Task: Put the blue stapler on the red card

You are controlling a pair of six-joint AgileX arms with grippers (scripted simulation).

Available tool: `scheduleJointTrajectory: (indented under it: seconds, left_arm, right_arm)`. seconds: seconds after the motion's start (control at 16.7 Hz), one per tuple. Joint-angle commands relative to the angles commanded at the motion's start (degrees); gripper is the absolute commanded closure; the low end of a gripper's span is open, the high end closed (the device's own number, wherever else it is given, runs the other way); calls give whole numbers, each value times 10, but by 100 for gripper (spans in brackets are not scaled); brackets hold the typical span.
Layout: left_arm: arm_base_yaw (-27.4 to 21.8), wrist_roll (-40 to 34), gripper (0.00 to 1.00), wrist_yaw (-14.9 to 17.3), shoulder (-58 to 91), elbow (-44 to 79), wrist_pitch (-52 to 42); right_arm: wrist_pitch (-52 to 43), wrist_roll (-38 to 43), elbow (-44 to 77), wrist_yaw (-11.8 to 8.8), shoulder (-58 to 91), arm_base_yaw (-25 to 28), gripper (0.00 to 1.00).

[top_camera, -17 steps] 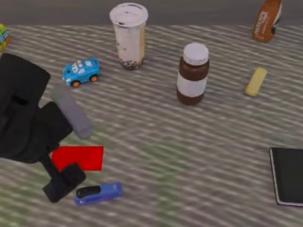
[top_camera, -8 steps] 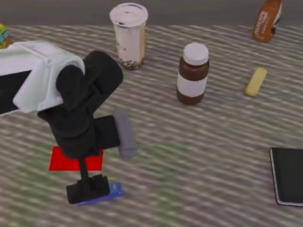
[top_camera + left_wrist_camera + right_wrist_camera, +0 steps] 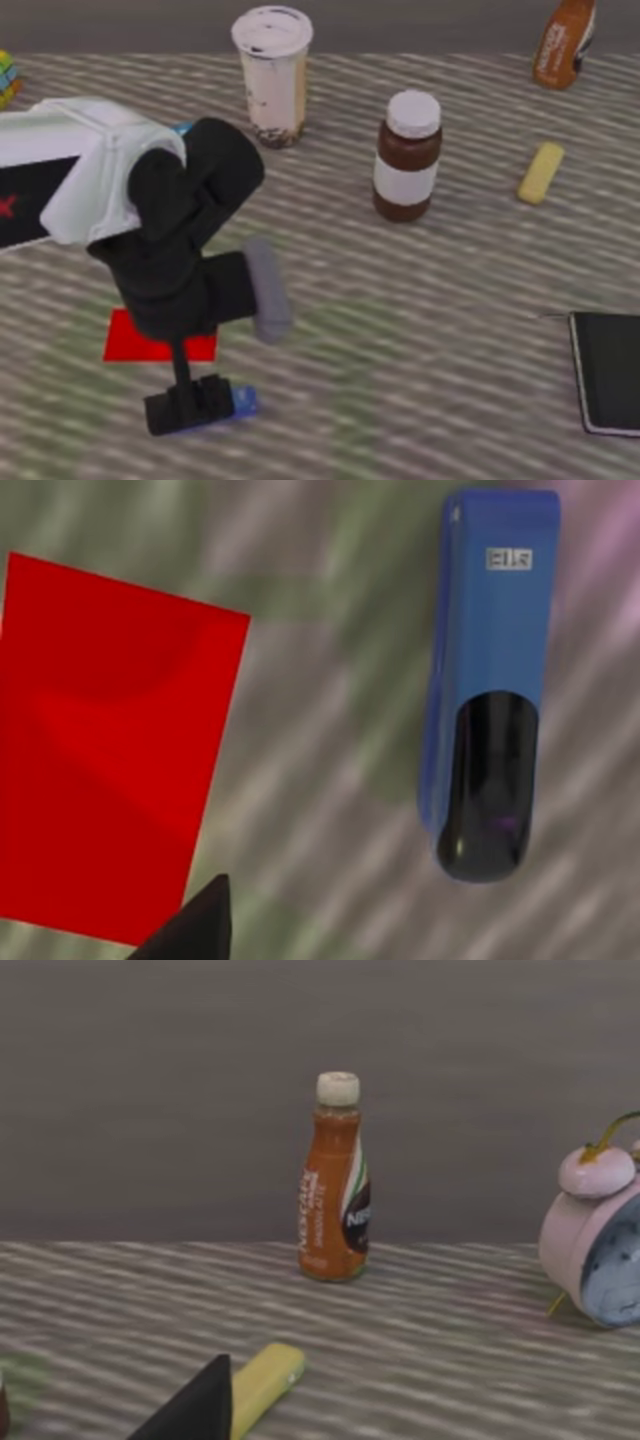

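The blue stapler (image 3: 243,400) lies near the table's front left, and only its blue end shows beside my left gripper (image 3: 190,403). That gripper hangs over the stapler's black end, open and holding nothing. In the left wrist view the whole stapler (image 3: 490,680) lies free on the table beside the red card (image 3: 100,740), with one dark fingertip (image 3: 205,925) at the frame's edge. The red card (image 3: 125,342) lies flat just behind the stapler, partly hidden by my left arm. My right arm is outside the top view; one of its fingertips (image 3: 200,1410) shows, set well off centre.
At the back stand a lidded cup (image 3: 272,75), a brown jar (image 3: 408,155), a yellow bar (image 3: 541,172) and an orange bottle (image 3: 565,40). A black notebook (image 3: 608,372) lies at the right edge. A pink alarm clock (image 3: 600,1250) stands near the bottle.
My left arm has swung in from the left, and its gripper has moved from beside the stapler's black end to above it. The stapler and card have not moved.
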Motion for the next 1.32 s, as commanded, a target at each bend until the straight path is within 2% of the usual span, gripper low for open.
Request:
scheduleJointTrajectory:
  seconds: [0.42,0.78,1.32]
  left_arm:
    - [1,3,0,0,89,-90,185]
    - [1,4,0,0,106,-106,214]
    - [1,4,68,0,106,-106,214]
  right_arm:
    - [0,0,0,0,0,0,0]
    - [0,0,0,0,0,0,0]
    - [0,0,0,0,0,0,0]
